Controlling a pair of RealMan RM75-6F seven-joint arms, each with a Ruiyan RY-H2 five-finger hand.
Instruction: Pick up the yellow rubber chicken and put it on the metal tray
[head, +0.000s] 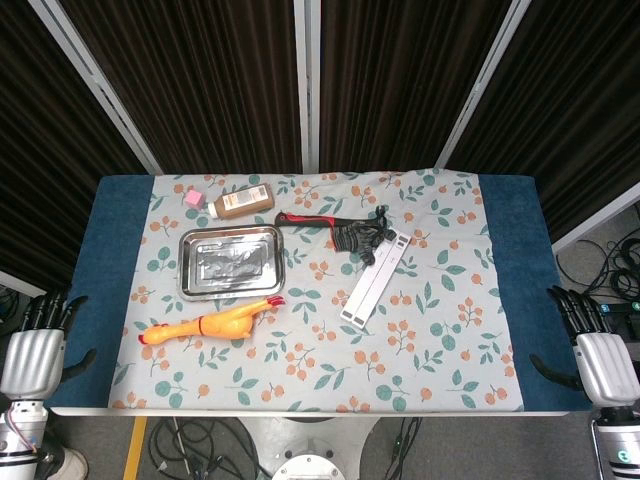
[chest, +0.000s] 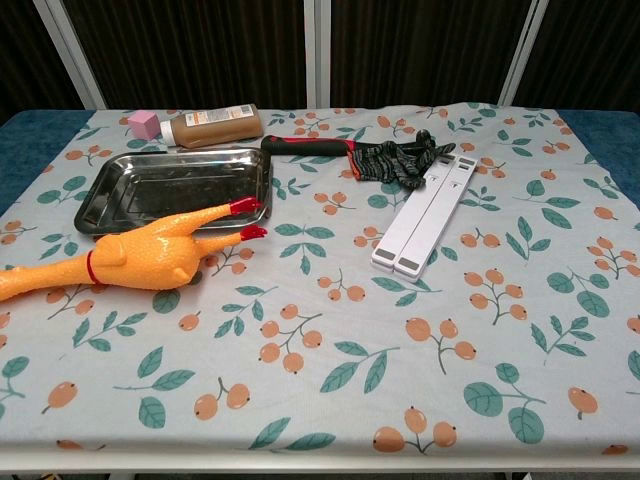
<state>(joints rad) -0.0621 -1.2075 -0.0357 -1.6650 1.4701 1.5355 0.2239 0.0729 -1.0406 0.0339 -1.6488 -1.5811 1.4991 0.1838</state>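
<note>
The yellow rubber chicken (head: 212, 323) lies on its side on the floral cloth, red feet pointing right, just in front of the metal tray (head: 231, 261). In the chest view the chicken (chest: 130, 258) lies stretched out before the tray (chest: 118, 184), its feet close to the tray's front rim. The tray holds nothing. My left hand (head: 36, 348) hangs off the table's left edge, fingers apart, holding nothing. Off the right edge, my right hand (head: 596, 350) is likewise empty with its fingers spread. Neither hand shows in the chest view.
Behind the tray lie a brown bottle (head: 243, 201) on its side and a small pink cube (head: 193, 199). A red-handled tool (head: 312, 220), a dark glove (head: 364, 236) and a white folded stand (head: 376, 278) lie right of the tray.
</note>
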